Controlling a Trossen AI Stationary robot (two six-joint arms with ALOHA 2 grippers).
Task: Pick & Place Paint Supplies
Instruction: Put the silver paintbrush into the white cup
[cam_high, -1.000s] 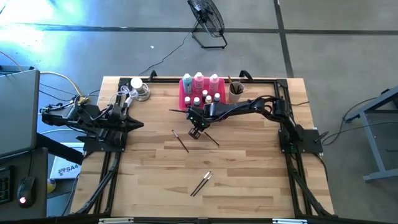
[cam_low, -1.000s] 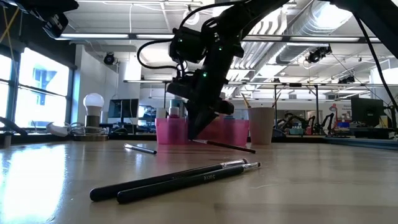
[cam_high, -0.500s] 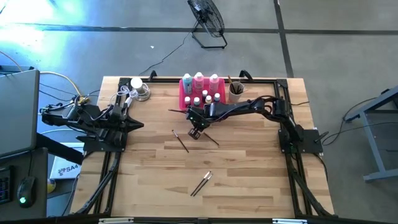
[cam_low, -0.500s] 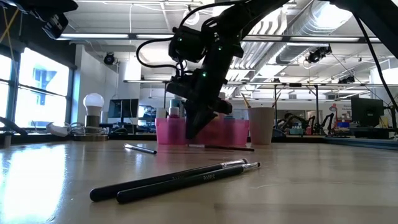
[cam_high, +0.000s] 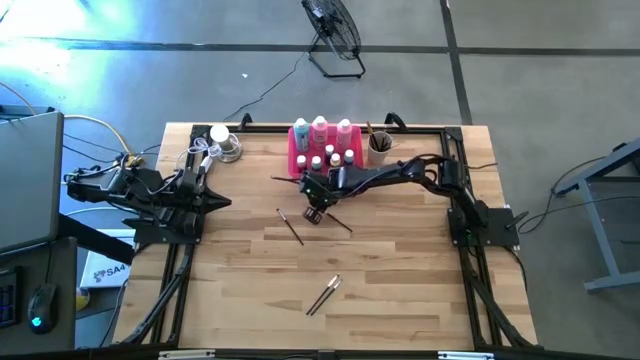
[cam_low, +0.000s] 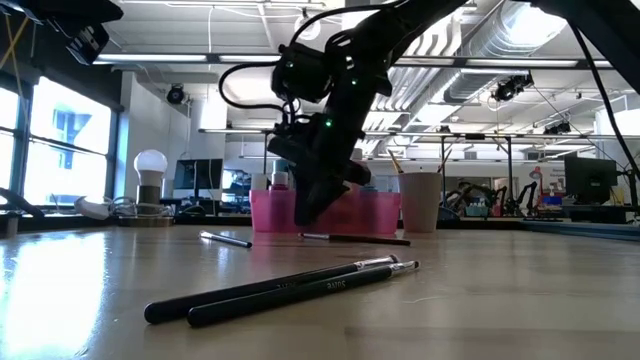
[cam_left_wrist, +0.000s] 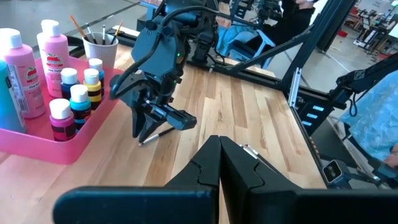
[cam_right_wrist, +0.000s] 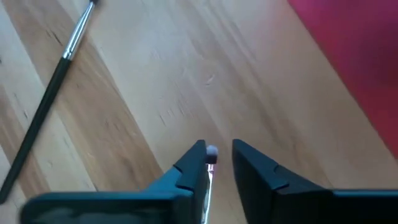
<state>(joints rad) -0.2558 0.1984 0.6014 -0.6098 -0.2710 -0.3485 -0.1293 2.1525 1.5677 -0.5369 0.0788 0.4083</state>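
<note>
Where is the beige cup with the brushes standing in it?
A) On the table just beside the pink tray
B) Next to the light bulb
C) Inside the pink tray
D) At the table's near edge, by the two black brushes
A: seen from above, the cup stands on the wood right next to the pink tray, outside its rim.

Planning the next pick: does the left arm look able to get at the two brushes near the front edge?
Probably yes. The left gripper waits shut at the table's left side, and bare wood lies between it and the two brushes. The right gripper works farther back, out of that path.
</note>
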